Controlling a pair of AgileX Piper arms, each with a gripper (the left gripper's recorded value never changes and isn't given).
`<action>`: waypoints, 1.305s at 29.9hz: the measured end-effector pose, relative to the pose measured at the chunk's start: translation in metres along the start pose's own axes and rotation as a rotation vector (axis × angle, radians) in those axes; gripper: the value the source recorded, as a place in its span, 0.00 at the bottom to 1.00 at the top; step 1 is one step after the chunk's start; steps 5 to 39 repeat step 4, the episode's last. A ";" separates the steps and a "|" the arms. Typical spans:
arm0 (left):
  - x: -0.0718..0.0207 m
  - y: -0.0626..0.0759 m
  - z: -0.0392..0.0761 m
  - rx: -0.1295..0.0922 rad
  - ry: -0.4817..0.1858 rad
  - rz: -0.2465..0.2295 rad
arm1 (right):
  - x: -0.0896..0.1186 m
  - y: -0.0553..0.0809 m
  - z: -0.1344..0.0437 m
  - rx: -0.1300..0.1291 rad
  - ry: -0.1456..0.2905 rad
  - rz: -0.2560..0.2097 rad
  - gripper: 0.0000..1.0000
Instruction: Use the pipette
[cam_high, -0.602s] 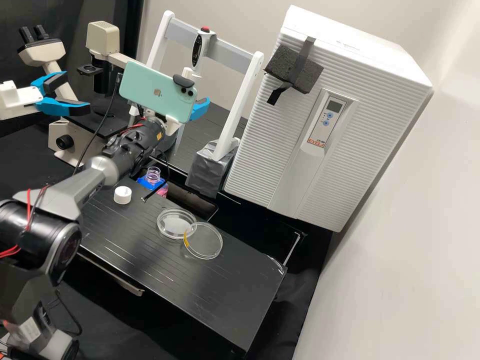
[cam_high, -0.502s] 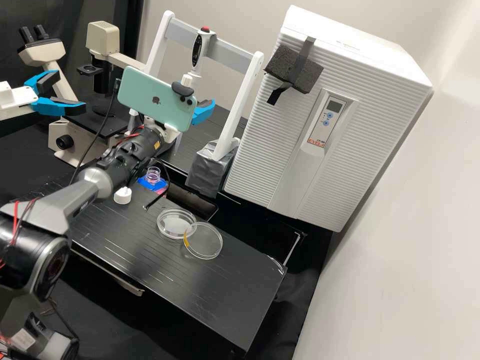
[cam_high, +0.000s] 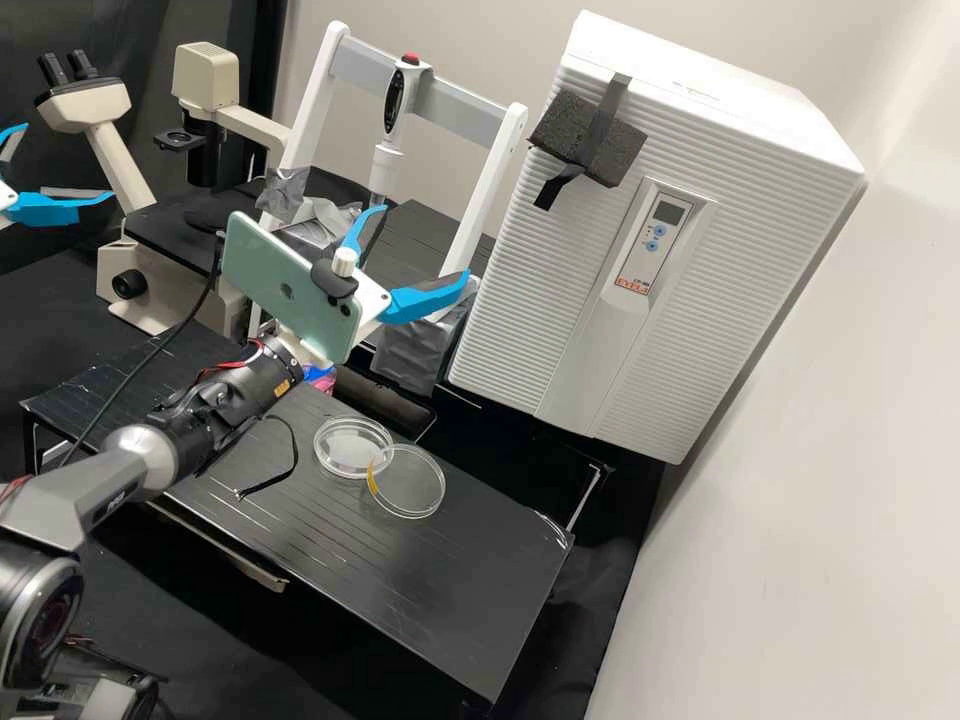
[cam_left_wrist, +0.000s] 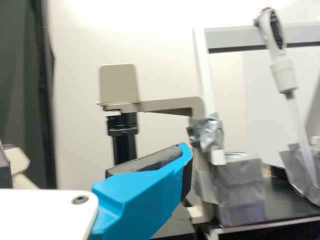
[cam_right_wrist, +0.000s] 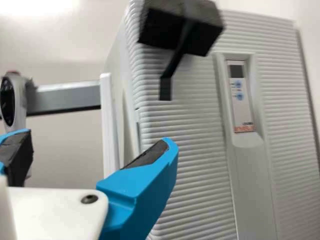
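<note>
The pipette (cam_high: 392, 100) hangs upright on a white stand's crossbar (cam_high: 460, 105), its clear tip pointing down; it also appears in the left wrist view (cam_left_wrist: 280, 55) and at the edge of the right wrist view (cam_right_wrist: 9, 102). My right gripper (cam_high: 425, 243) is open below and just right of the pipette tip, with nothing between its fingers (cam_right_wrist: 145, 180). My left gripper (cam_high: 65, 160) is open at the far left beside the microscope, one blue finger (cam_left_wrist: 150, 185) showing in its own view. Two clear petri dishes (cam_high: 352, 445) (cam_high: 407, 480) lie on the black platform (cam_high: 420, 580).
A beige microscope (cam_high: 130, 270) stands at the back left. A large white ribbed machine (cam_high: 650, 230) with a black foam block (cam_high: 585, 135) fills the right. The stand's feet are wrapped in grey tape (cam_high: 415, 340). A loose black cable (cam_high: 265, 465) hangs from my right arm above the platform.
My right arm has drawn back, and its gripper now sits below the pipette tip. My left gripper has slid left toward the frame's edge.
</note>
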 end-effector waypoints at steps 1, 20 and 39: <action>-0.0018 -0.001 0.000 -0.008 0.009 -0.003 | -0.003 0.001 0.002 0.010 0.003 0.011 1.00; -0.0051 0.000 -0.002 -0.005 0.029 -0.005 | -0.010 0.004 0.009 0.039 0.004 0.042 1.00; -0.0051 0.000 -0.002 -0.005 0.029 -0.005 | -0.010 0.004 0.009 0.039 0.004 0.042 1.00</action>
